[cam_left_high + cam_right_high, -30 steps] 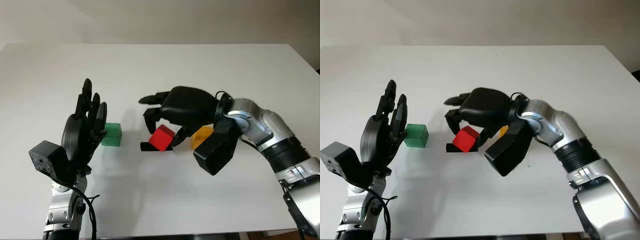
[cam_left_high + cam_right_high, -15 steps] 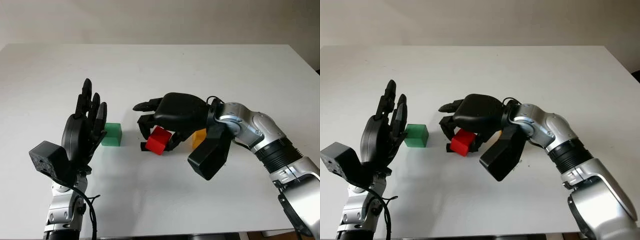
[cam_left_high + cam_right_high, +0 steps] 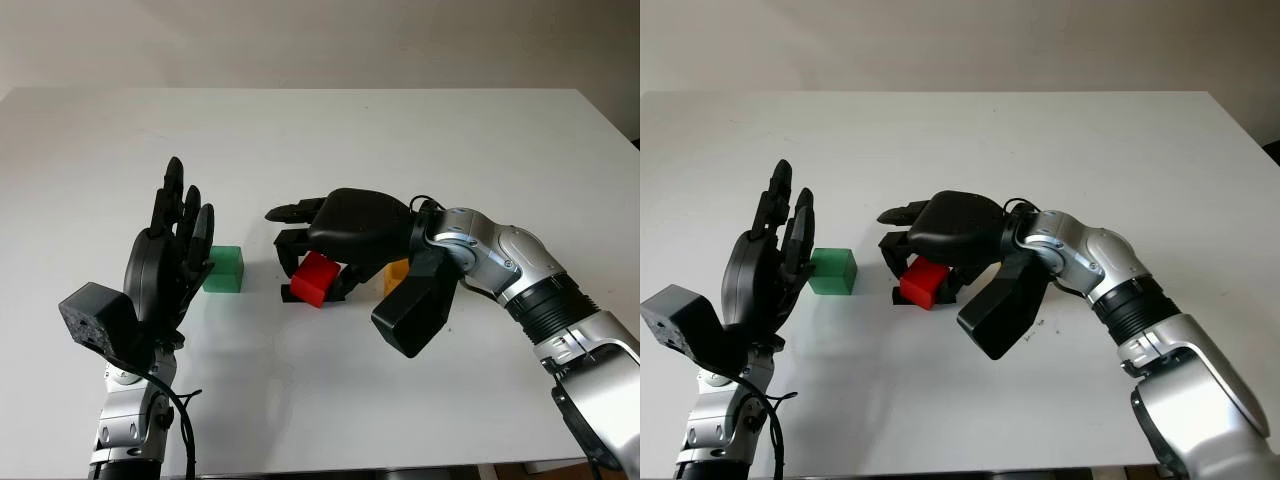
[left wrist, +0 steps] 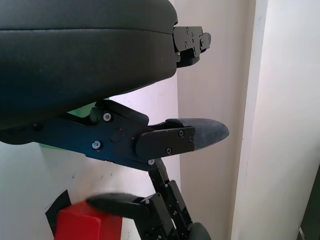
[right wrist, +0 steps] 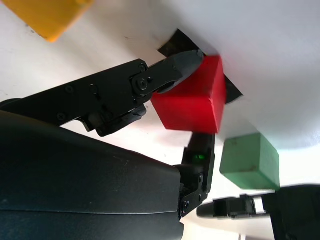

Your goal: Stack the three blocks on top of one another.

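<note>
Mid-desk, my right robot hand (image 3: 330, 225) pinches the red block (image 3: 314, 277) tilted, near the green block (image 3: 223, 268); the yellow block (image 3: 396, 274) sits behind my palm. Skewed grip may slip or land crooked. Left robot hand (image 3: 170, 255) open, upright beside green.

A white surface (image 3: 420, 140) carries three blocks: a green block (image 3: 223, 269) just beside the upright left hand (image 3: 172, 250), a red block (image 3: 314, 278) tilted under the right hand (image 3: 335, 235) on a patch of black tape (image 3: 291, 294), and a yellow block (image 3: 395, 273) behind that hand's wrist
</note>
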Available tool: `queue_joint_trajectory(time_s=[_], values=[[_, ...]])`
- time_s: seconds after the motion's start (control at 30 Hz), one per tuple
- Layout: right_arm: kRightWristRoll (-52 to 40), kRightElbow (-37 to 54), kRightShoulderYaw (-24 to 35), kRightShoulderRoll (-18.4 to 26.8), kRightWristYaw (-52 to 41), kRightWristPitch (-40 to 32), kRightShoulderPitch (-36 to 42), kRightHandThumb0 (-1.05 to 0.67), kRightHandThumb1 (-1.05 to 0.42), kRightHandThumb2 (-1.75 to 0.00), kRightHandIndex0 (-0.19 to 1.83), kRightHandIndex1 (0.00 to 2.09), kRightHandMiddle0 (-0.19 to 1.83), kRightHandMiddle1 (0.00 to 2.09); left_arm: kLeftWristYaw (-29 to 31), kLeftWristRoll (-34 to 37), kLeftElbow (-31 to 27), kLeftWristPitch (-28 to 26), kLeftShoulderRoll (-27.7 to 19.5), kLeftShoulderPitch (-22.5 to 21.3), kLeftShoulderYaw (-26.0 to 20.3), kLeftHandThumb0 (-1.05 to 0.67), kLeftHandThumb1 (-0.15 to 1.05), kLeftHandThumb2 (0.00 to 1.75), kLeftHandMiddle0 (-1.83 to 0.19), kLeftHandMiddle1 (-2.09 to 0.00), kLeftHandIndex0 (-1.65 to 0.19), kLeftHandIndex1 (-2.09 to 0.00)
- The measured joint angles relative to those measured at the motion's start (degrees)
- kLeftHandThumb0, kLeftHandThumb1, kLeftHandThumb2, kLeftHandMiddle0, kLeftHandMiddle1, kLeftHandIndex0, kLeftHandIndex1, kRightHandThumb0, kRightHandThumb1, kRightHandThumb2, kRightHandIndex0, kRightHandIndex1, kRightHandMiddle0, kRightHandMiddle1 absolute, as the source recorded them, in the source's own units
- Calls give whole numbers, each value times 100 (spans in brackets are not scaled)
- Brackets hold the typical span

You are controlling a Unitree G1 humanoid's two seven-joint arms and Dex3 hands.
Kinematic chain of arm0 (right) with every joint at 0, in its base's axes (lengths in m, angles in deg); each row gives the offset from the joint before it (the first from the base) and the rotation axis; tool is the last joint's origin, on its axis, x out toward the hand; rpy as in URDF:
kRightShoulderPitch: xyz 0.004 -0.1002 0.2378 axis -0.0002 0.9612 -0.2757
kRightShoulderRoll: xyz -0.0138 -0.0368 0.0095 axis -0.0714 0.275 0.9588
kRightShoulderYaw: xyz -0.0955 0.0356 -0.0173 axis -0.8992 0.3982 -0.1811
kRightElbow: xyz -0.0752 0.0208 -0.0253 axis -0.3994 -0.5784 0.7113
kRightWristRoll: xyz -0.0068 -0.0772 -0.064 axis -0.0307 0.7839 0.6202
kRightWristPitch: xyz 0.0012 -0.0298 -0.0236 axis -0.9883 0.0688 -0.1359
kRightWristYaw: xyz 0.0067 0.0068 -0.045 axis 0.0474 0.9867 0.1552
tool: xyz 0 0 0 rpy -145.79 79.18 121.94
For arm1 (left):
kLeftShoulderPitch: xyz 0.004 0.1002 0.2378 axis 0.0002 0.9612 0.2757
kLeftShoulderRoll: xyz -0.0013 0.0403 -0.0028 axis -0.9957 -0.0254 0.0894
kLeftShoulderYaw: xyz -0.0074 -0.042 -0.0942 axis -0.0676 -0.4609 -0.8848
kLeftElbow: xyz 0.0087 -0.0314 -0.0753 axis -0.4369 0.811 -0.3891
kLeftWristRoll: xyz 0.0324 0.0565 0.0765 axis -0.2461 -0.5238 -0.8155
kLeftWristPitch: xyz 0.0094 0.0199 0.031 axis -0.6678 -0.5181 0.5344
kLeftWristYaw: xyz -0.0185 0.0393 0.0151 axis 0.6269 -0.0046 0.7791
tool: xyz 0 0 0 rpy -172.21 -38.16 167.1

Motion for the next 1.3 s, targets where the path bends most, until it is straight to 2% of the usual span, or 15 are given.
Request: queue_joint_trajectory(time_s=[0.1, 0.23, 0.37, 0.53, 0.77, 0.9, 1.17, 1.3], values=[[-162, 145, 28, 77, -361, -91, -26, -70, -91, -6, -9, 2, 4, 31, 15, 5, 2, 2, 4, 0, -1, -59, 105, 50, 7, -5, 9, -5], [-577, 531, 205, 198, -800, -280, -19, -76, -93, -6, -16, 1, -7, 20, 18, 2, 3, 12, 4, 0, 0, -60, 105, 50, 6, -5, 8, -5], [-1246, 1256, 686, 438, -1402, -942, 48, -77, -94, -6, -19, 0, -9, 17, 22, 0, 3, 25, 3, 0, -1, -61, 105, 49, 7, -5, 9, -5], [-1880, 2211, 1291, 695, -1886, -1936, 432, -76, -92, -5, -18, 1, -2, 18, 18, -1, 2, 24, 4, 1, -2, -60, 105, 50, 6, -5, 8, -6], [-2302, 3334, 2275, 1208, -2014, -3089, 1248, -73, -91, -5, -17, 2, 4, 16, 60, 16, 2, 8, -6, 2, -24, -60, 105, 49, 7, -5, 9, -5], [-2304, 3671, 2607, 1356, -1874, -3388, 1784, -75, -91, -5, -16, 4, 6, 15, 74, 18, 1, -37, -23, 1, -44, -59, 105, 50, 8, -5, 10, -5], [-2037, 4301, 3040, 1420, -1388, -3940, 2799, -72, -87, -4, -16, 5, 8, 11, 148, 20, -1, -42, -103, 0, -62, -59, 105, 50, 7, -5, 9, -5], [-1894, 4627, 3105, 1223, -1083, -4392, 3358, -72, -87, -5, -17, 4, 9, 9, 155, 30, -1, -49, -118, 1, -74, -60, 105, 50, 7, -5, 9, -5]])
